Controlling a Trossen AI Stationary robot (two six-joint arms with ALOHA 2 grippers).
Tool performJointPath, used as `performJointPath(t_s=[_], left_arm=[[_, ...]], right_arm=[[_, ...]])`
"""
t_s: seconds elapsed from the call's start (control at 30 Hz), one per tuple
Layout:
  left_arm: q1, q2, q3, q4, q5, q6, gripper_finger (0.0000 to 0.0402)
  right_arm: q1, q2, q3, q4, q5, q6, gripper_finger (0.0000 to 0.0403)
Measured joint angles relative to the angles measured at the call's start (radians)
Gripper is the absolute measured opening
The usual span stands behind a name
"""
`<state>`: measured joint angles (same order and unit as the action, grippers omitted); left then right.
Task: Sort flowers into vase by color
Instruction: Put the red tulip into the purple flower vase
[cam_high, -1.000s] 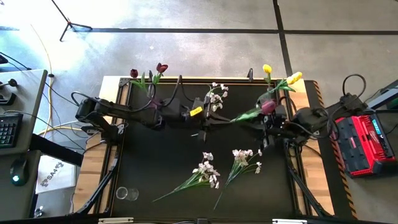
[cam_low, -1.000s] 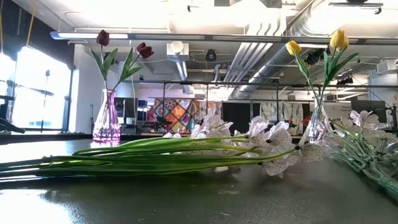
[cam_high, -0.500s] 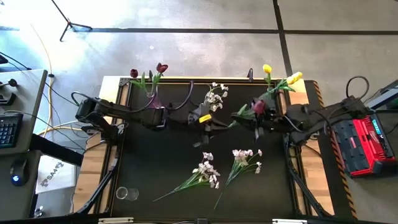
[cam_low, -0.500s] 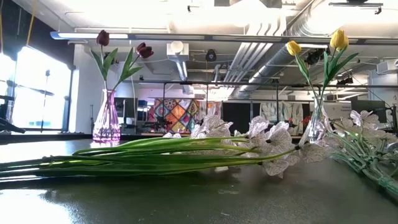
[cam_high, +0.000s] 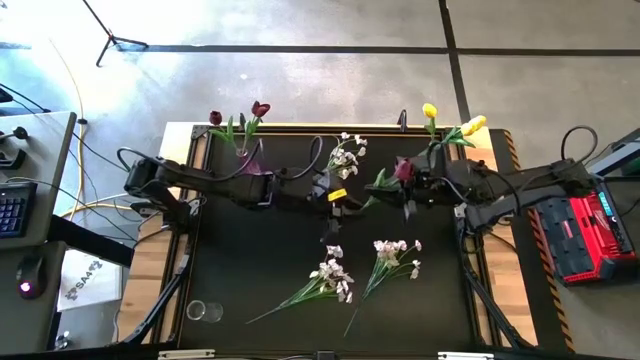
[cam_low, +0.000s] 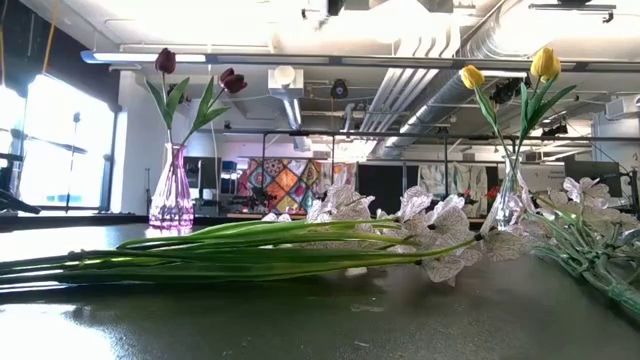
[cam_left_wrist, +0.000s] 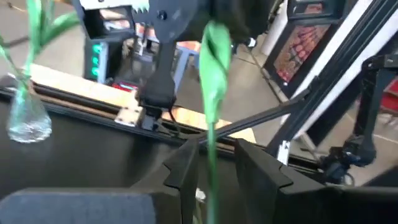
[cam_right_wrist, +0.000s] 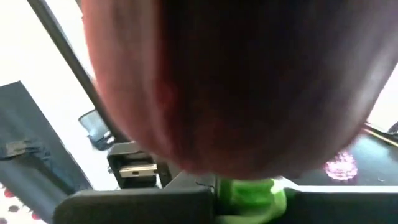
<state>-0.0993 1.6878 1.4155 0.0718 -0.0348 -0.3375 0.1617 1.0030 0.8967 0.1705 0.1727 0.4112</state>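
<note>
Black table (cam_high: 260, 260) is seen from above; a maroon tulip (cam_high: 403, 171) is held between both grippers, the left gripper (cam_high: 340, 200) on its stem, the right gripper (cam_high: 412, 190) near its head. Two white sprays (cam_high: 330, 275) lie below. At table level, stems (cam_low: 200, 250) lie flat between two vases. Left wrist: fingers (cam_left_wrist: 186, 165) flank the green stem, grip unclear. Right wrist: fingers closed on the stem.

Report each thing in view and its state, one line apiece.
held maroon tulip: lifted off the table, stem reaching toward the left tool.
right tool: shut on the held maroon tulip.
left tool: open, one finger on either side of the stem.
pink vase: upright, holds two maroon tulips.
clear vase: upright, holds two yellow tulips.
white sprays: lying flat on the table.
</note>
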Motion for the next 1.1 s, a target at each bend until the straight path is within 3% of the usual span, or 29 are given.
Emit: performJointPath(t_s=[0.2,0.43,0.53,0.67,0.87,1.0,1.1], left_arm=[[0.009,0.027,-0.001,-0.008,0.049,-0.054,0.0072],[0.018,0.015,-0.001,-0.066,0.049,-0.012,0.0007],[0.028,0.015,-0.001,-0.081,0.052,-0.02,0.0004],[0.035,0.015,-0.001,-0.084,0.031,-0.018,0.0002],[0.047,-0.035,-0.001,-0.113,-0.067,0.015,0.0001],[0.052,-0.1,-0.001,-0.129,-0.151,0.072,0.0001],[0.062,-0.173,-0.01,-0.193,-0.286,0.106,0.0]], right_arm=[[-0.018,0.033,0.0,-0.041,-0.067,0.011,0.0],[-0.018,0.038,0.0,-0.136,-0.078,0.026,0.0004],[-0.018,0.038,0.0,-0.138,-0.072,-0.009,0.0028],[-0.018,0.035,0.0,-0.122,-0.042,-0.035,0.0089],[0.012,-0.015,0.0,-0.083,0.075,-0.069,0.0185],[0.098,-0.036,0.0,-0.025,0.243,-0.116,0.0213],[0.151,-0.037,0.0,-0.03,0.348,-0.121,0.0216]])
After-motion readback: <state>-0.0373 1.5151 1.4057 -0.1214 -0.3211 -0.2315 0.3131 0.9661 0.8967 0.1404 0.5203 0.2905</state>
